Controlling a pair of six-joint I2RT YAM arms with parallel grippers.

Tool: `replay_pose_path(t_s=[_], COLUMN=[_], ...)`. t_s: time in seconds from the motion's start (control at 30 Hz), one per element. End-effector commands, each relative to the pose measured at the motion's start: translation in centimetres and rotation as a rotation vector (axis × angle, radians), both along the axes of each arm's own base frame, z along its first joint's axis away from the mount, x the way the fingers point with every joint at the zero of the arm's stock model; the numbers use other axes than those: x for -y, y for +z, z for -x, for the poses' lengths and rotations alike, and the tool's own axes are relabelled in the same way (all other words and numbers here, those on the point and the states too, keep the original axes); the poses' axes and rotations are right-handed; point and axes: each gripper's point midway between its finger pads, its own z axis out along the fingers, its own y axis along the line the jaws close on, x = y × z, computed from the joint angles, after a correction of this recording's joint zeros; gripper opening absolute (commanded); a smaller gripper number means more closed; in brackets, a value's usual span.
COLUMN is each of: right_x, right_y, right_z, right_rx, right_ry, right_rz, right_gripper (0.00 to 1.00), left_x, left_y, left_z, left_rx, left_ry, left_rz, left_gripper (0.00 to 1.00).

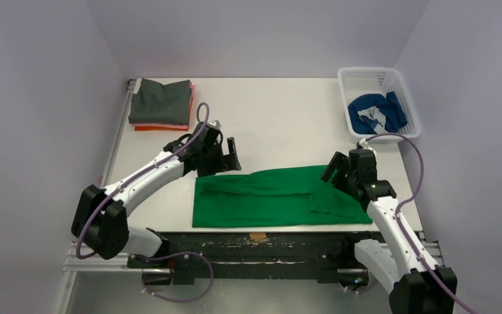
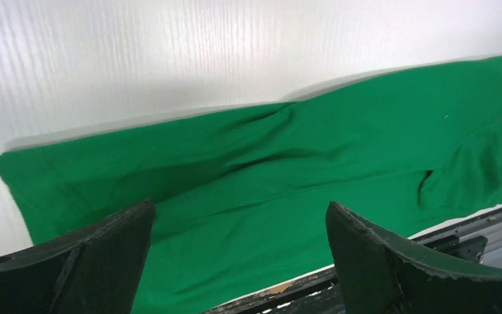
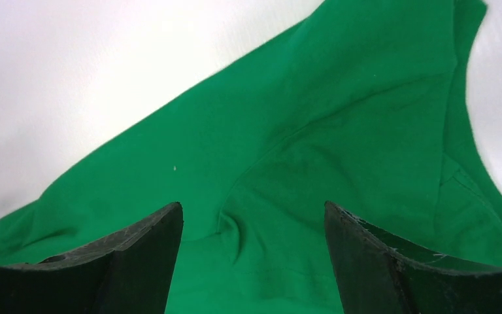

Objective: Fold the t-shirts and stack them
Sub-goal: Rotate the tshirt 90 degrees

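1. Bright green t-shirt [image 1: 274, 196], folded lengthwise into a long band, lies flat on the white table [image 1: 281, 118] along its near edge. A short sleeve is folded in at the right-hand end, and shallow creases run along the middle.
2. The left gripper [image 1: 225, 159] hangs over the shirt's far left corner. Its two black fingers are spread wide and there is nothing between them. Its wrist camera looks at a slant onto the green cloth.
3. The right gripper [image 1: 337, 171] is poised over the far right end, above the sleeve. Its jaws are likewise wide apart and hold nothing.
4. Neither set of fingertips touches the cloth.
5. At the far left corner of the table, well apart from the green shirt, sits a neat pile. A folded dark grey t-shirt [image 1: 161, 101] is on top, a pink edge [image 1: 191, 87] shows beneath it, and an orange t-shirt [image 1: 151, 127] is at the bottom.
6. At the far right corner stands a white plastic lattice basket [image 1: 410, 88] with a crumpled blue t-shirt [image 1: 369, 111] inside.
7. A black mounting rail [image 1: 255, 247] runs just beyond the table's near edge, with a small tan patch [image 1: 257, 236] at the rim below the green shirt.
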Motion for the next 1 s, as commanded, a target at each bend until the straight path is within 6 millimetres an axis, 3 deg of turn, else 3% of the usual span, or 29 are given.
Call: replay_pose_path(t_s=[0.0, 0.17, 0.3, 0.5, 0.67, 0.77, 0.8, 0.97], right_x=[-0.6, 1.3, 1.1, -2.1, -3.7, -5.5, -6.8, -11.8], right_y=[-1.3, -3.7, -5.3, -9.0, -10.3, -11.1, -10.4, -12.2], right_z=[-1.4, -1.2, -1.8, -4.2, -9.3, -14.0, -16.6, -23.3], right_rx=[0.001, -0.090, -0.118, -0.221, -0.243, -0.252, -0.229, -0.273], right_ry=[0.002, -0.110, -0.140, -0.048, -0.008, 0.048, 0.090, 0.222], right_rz=[-0.027, 0.038, 0.017, -0.095, -0.130, -0.175, -0.213, -0.218], right_gripper=[0.77, 0.78, 0.79, 0.77, 0.76, 0.75, 0.73, 0.71], left_x=[1.7, -1.9, -4.5, -4.1, -3.9, -3.4, -3.1, 1.3], left_y=[-2.5, -8.2, -11.9, -12.9, -12.1, -11.8, -11.8, -11.5], left_z=[1.3, 6.6, 9.9, 10.6, 12.4, 14.0, 14.4, 15.2], left_rx=[-0.094, -0.224, -0.316, -0.357, -0.386, -0.398, -0.406, -0.417], left_ry=[-0.087, -0.060, -0.010, -0.011, -0.032, -0.061, -0.075, -0.196], left_rz=[0.038, -0.041, -0.111, -0.089, -0.043, -0.005, 0.010, 0.091], left_gripper=[1.00, 1.00, 1.00, 1.00, 1.00, 1.00, 1.00, 1.00])
